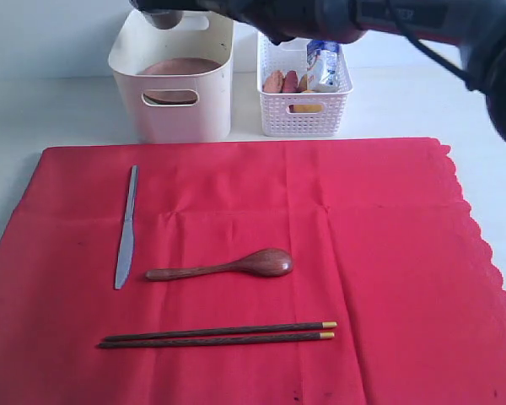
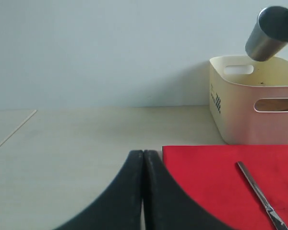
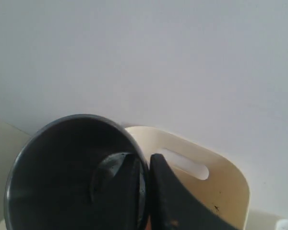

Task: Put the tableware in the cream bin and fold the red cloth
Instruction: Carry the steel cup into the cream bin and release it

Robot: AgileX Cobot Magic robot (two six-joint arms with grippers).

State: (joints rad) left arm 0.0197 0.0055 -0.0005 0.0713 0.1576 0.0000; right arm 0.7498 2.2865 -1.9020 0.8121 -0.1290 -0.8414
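The red cloth lies flat and covers most of the table. On it are the silver knife, the wooden spoon and the gold-tipped chopsticks. Behind it stands the cream bin, and the brown plate lies inside. My right gripper is shut on the rim of the steel cup, one finger inside it. The cup hangs tilted above the bin. My left gripper is shut and empty, high over bare table by the cloth's left edge. The green bowl is out of sight.
A white lattice basket with food items stands right of the bin. My right arm stretches across the top of the exterior view from the right. Pale tabletop lies left of the cloth, with a wall behind.
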